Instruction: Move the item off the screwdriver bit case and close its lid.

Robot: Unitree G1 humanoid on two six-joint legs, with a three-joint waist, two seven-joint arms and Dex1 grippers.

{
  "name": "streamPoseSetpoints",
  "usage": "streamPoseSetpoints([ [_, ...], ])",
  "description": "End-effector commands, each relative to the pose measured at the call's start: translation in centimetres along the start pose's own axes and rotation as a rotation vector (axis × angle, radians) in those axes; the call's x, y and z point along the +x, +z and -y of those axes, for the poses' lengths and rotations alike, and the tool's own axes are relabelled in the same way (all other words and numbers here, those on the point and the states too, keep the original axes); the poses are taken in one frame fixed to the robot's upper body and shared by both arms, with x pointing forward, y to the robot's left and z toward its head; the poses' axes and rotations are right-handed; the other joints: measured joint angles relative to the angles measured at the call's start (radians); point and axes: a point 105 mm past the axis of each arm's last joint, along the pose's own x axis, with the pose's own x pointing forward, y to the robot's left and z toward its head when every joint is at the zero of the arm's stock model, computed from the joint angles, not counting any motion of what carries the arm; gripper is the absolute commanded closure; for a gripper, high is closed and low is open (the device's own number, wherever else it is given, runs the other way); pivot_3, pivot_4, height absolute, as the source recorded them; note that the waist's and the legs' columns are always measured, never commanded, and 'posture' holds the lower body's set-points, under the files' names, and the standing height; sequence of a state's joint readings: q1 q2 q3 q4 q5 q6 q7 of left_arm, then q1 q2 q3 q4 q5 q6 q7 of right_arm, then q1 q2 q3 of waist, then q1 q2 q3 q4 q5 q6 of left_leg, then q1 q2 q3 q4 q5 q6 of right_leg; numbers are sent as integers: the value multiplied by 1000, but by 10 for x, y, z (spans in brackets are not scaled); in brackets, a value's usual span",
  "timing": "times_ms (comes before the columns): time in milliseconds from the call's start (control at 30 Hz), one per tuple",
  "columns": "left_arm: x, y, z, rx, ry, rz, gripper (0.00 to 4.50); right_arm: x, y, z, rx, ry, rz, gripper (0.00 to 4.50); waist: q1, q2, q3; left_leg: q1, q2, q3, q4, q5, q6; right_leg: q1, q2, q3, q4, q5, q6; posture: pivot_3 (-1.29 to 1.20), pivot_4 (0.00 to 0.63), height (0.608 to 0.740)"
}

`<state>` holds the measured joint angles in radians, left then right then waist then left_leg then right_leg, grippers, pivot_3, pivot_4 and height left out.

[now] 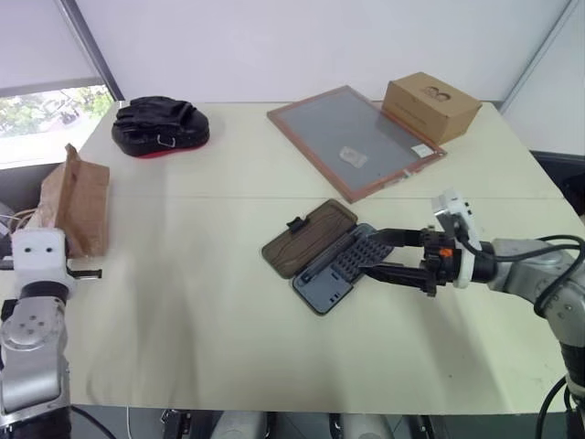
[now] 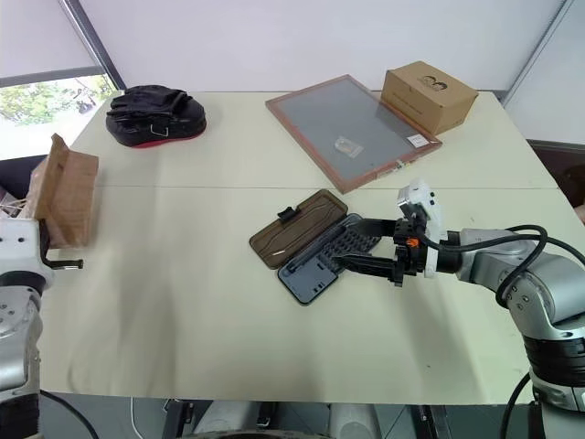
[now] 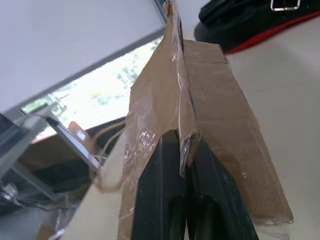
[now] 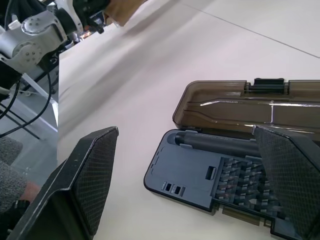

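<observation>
The item, a tan kraft-paper bag (image 1: 78,203), hangs upright at the table's far left edge, clear of the case. My left gripper (image 3: 186,150) is shut on its taped edge, and its cord loop (image 3: 107,180) dangles beside it. The screwdriver bit case (image 1: 338,270) lies open mid-table, its grey-blue tray showing rows of dark bits. The smoky-brown lid (image 1: 309,238) lies flat on the table beside the tray, latch tab (image 1: 295,222) on its far edge. My right gripper (image 1: 367,254) is open and level, its fingers (image 4: 95,180) spread over the tray's right end.
A red-framed grey panel (image 1: 356,142) lies behind the case, with a brown cardboard box (image 1: 431,105) at the back right. A black padded object with a red rim (image 1: 160,126) sits at the back left. Bare table (image 1: 201,302) stretches between the bag and the case.
</observation>
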<state>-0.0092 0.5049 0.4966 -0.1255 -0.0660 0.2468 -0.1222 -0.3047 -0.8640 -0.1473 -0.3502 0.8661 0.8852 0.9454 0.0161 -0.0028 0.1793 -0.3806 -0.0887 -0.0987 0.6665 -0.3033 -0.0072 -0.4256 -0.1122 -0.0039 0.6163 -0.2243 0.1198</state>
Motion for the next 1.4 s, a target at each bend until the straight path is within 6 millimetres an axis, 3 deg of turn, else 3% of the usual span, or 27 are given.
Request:
streamPoseSetpoints([
  [33, 8, 15, 11, 0, -71, 59, 3566, -1, 8, -3, -45, -8, 22, 0, -1, 0, 0, 0, 0, 0, 0, 0, 0, 0, 0, 0, 0, 0, 0, 0, 150, 740],
  [200, 12, 17, 6, 15, -46, 65, 999, -4, 8, -4, -44, -27, 26, 0, -6, -1, 0, 0, 0, 0, 0, 1, -2, -1, 0, 0, 0, 0, 0, 0, 150, 740],
  [267, 13, 28, -2, 0, -17, 105, 37, -5, 7, -4, -41, -34, 22, 0, -4, -1, 0, 0, 0, 0, 0, 1, -2, -1, 0, 0, 0, 0, 0, 0, 150, 740],
  [333, 13, 42, -7, -40, -12, 159, 37, -6, 6, -4, -40, -41, 20, 0, -3, -1, -1, 0, 0, 0, 0, 1, -2, -1, 0, 0, 1, 0, 0, 0, 150, 740],
  [400, 12, 77, -10, -181, -79, 274, 37, -9, 6, -4, -37, -48, 17, 0, -2, -2, -1, 0, 0, 0, 0, 1, -1, -1, 0, 0, 1, 0, 0, 0, 150, 740],
  [533, 2, 137, -7, -432, -413, 407, 37, -16, 13, 0, 29, -53, 91, 0, -3, -3, -1, -3, 0, -1, 2, 2, -3, -2, 0, -1, 1, 0, 0, 0, 150, 740],
  [600, -4, 152, 4, -477, -600, 396, 37, -19, 15, 4, 57, -61, 122, 0, -5, -3, -1, -4, 0, -1, 2, 2, -4, -3, 0, -1, 2, 0, 0, 0, 150, 740],
  [733, -7, 157, 38, -414, -814, 329, 37, -22, 14, 11, 51, -85, 113, 0, -10, -2, -1, -2, 0, 1, 2, 2, -3, -2, 0, 0, 2, 0, 0, 0, 150, 740],
  [900, -1, 147, 123, -303, -1077, 280, 37, -23, 14, 12, -6, -116, 62, 0, -2, -2, -1, 1, 0, 0, 2, 1, 0, 0, 0, 0, 4, 0, 0, 0, 150, 740],
  [1000, 7, 138, 159, -129, -1122, 306, 37, -23, 13, 7, -1, -103, 62, 0, -3, -3, -1, 1, -1, 1, 2, 3, -4, 1, 0, 0, 3, 0, 0, 0, 150, 740],
  [1133, 11, 133, 205, -117, -1207, 302, 37, -23, 4, -7, 5, -98, 45, 0, -4, -3, -1, -1, 0, 2, 1, 3, -4, -2, 0, 1, 2, 0, 0, 0, 150, 740],
  [1267, -1, 114, 230, -53, -1321, 256, 37, -22, 4, -20, -3, -93, 51, 0, -8, -3, -1, -2, 0, 4, 1, 3, -4, -3, 0, 2, 2, 0, 0, 0, 150, 740],
  [1400, -6, 99, 238, 4, -1360, 204, 37, -22, -1, -30, -18, -105, 15, 0, -3, -3, -1, -2, 0, 4, 1, 3, -3, -3, 0, 2, 3, 1, 0, 0, 150, 740],
])
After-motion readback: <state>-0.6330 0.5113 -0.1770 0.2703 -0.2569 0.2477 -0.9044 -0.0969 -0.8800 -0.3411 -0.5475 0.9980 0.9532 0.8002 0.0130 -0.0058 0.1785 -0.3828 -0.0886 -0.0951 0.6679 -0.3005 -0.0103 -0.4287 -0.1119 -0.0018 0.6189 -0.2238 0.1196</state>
